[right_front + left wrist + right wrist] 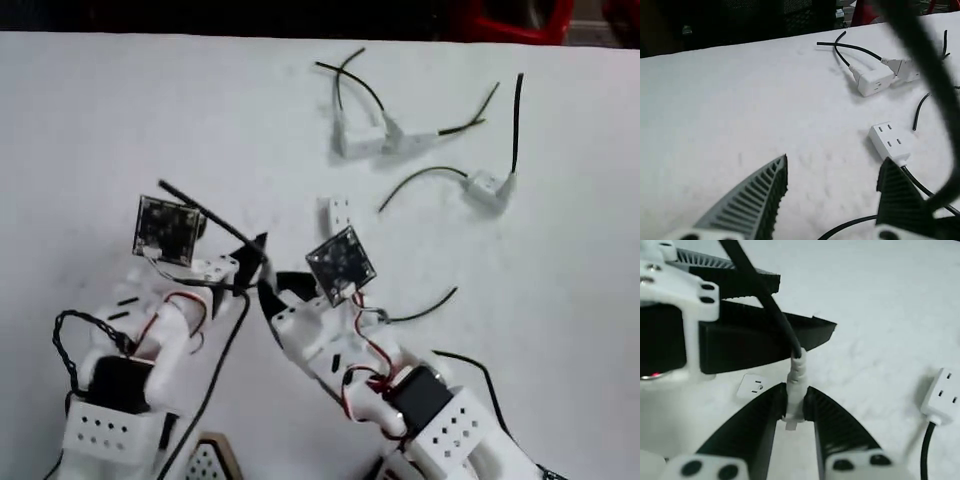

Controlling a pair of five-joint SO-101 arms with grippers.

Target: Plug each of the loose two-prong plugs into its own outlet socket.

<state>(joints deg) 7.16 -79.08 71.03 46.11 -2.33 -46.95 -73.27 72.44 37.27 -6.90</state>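
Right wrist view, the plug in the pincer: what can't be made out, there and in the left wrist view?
Prongs of the plug: right wrist view, hidden between the right pincer fingers.
Flat white outlet: right wrist view, partly behind one finger.
Outlet block: right wrist view, cut off by the frame edge.
Far outlets: left wrist view, partly covered by a blurred black cable close to the lens.
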